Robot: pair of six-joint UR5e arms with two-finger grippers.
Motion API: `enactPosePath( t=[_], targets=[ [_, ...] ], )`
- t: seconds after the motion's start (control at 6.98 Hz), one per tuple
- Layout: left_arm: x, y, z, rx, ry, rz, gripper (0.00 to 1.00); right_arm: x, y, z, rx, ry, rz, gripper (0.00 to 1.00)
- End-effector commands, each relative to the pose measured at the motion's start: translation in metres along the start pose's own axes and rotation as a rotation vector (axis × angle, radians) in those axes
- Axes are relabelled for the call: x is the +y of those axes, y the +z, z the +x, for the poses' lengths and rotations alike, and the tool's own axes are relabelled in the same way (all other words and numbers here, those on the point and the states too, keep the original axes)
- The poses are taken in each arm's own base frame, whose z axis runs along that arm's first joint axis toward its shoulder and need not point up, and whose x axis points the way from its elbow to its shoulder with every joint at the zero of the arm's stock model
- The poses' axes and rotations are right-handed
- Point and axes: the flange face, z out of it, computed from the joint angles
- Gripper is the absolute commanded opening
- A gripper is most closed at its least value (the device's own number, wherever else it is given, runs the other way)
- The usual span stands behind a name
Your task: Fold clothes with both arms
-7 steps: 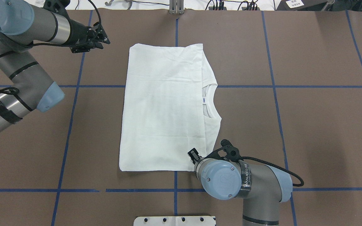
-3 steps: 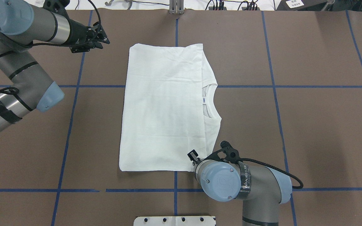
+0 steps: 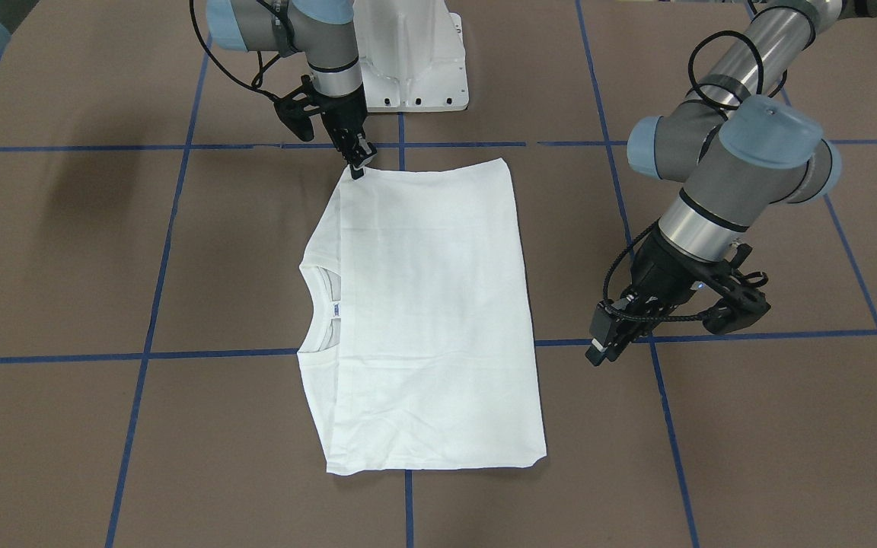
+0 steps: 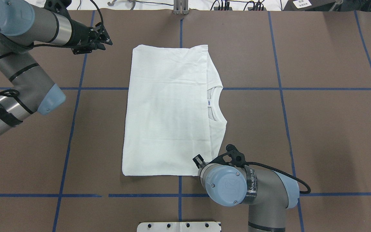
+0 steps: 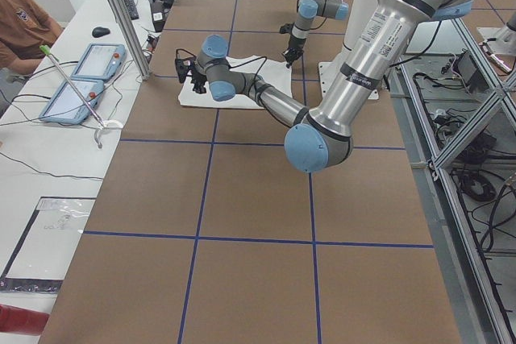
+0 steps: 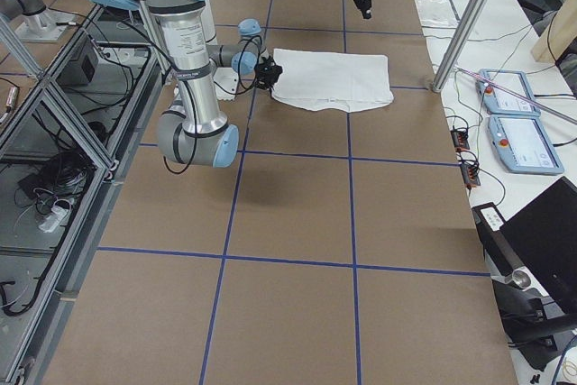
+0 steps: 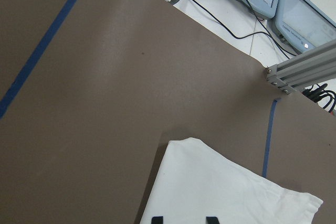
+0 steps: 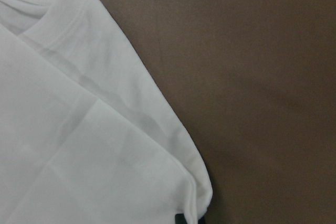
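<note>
White T-shirt (image 4: 166, 109): lies flat at the middle of the brown table (image 4: 317, 135), folded into a long rectangle, with the ribbed neck (image 4: 217, 106) and its small label (image 4: 210, 102) showing at the edge toward the robot's right. Right gripper (image 3: 359, 169): sits low at the shirt's near corner on that same side, the corner closest to the white base (image 3: 412, 68); narrowed to a slim gap with the corner's cloth pinched in it, though the wrist view shows only slivers of black there. Left gripper (image 3: 600, 350): hangs over bare table off the shirt's far left corner, apart from the cloth; released, with the two fingertips (image 7: 157, 220) standing well apart and nothing between them. Blue tape lines (image 4: 301, 88): cross the table in a grid, two of them passing under the shirt. Beyond the table's far edge: two grey consoles (image 7: 310, 19) on a white bench (image 7: 220, 9).
</note>
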Motion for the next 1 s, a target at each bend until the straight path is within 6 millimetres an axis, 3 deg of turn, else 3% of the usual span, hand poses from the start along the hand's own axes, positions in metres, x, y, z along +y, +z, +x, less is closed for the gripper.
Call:
enactPosePath(
  t=[0.0,0.43,0.57,0.72,0.86],
  targets=[
    [0.0,0.0,0.0,0.0,0.0,0.0,0.39,-0.007,-0.006,-0.008,-0.015,0.01,0.0,0.0],
    [0.002,-0.004,0.004,0.011,0.002,-0.001,0.39,-0.011,-0.02,-0.007,-0.023,0.013,-0.02,0.0],
    [0.009,-0.012,-0.003,0.016,-0.028,-0.01,0.39,-0.016,-0.026,-0.003,-0.025,0.014,-0.024,0.0],
    [0.022,-0.028,-0.008,0.036,-0.048,-0.022,0.39,-0.018,-0.034,0.004,-0.026,0.011,-0.033,0.0],
    [0.056,-0.039,-0.014,0.052,-0.1,-0.061,0.39,-0.018,-0.038,0.011,-0.022,0.005,-0.039,0.0]
  ],
)
